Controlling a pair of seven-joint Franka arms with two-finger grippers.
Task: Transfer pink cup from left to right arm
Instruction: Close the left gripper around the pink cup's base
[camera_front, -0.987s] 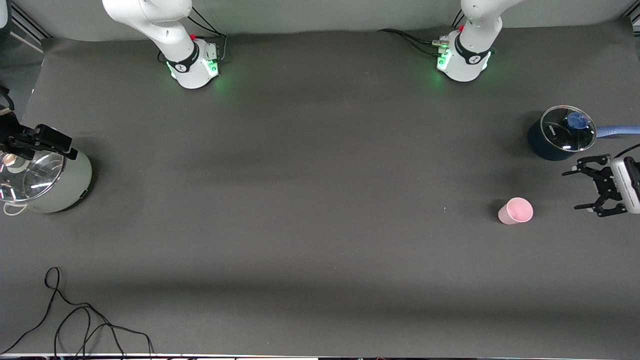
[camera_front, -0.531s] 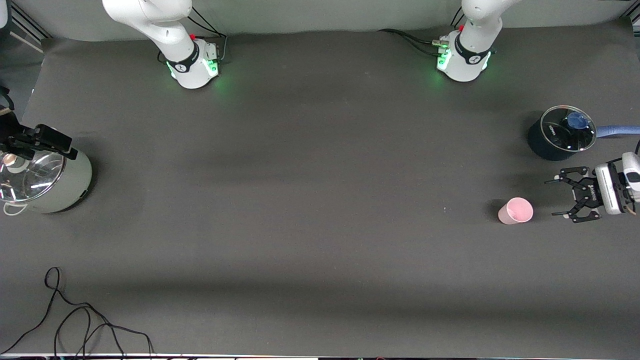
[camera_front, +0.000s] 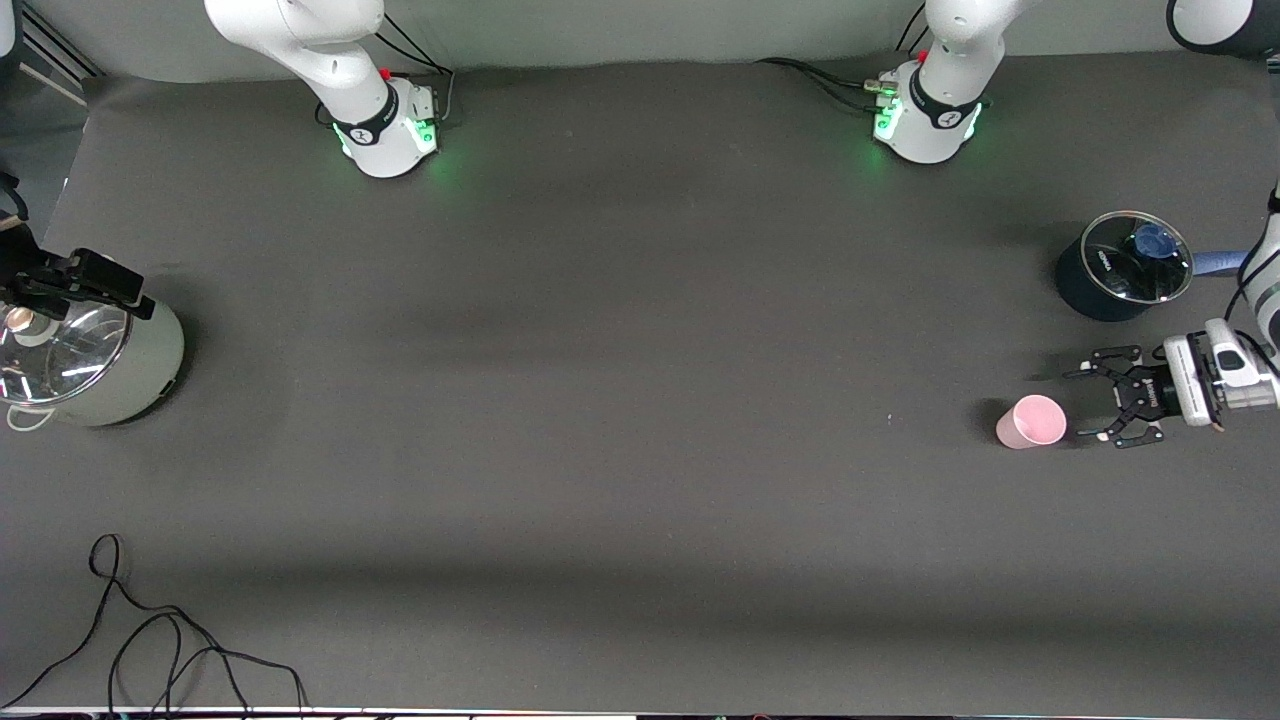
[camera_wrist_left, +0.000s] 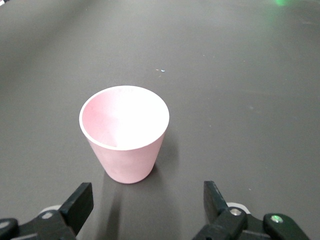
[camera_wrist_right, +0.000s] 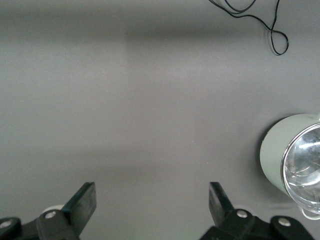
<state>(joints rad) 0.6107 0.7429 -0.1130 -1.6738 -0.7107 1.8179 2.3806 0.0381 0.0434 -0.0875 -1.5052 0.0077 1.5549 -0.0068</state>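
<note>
The pink cup (camera_front: 1031, 421) stands upright on the dark mat near the left arm's end of the table, its mouth facing up. My left gripper (camera_front: 1086, 406) is low beside it, on the side toward the table's end, open and pointing at the cup. In the left wrist view the cup (camera_wrist_left: 125, 135) stands just ahead of the two black fingertips (camera_wrist_left: 81, 201), with nothing between them; the left gripper (camera_wrist_left: 147, 202) touches nothing. My right gripper (camera_front: 95, 282) waits over the grey-green pot, open and holding nothing (camera_wrist_right: 151, 196).
A dark blue pot with a glass lid (camera_front: 1124, 266) stands farther from the camera than the left gripper. A grey-green pot with a glass lid (camera_front: 95, 360) (camera_wrist_right: 290, 156) sits at the right arm's end. A black cable (camera_front: 150, 640) (camera_wrist_right: 260, 22) lies near the front edge.
My left gripper has come in from the table's end toward the cup and turned to point at it. The cup and the right arm have not moved.
</note>
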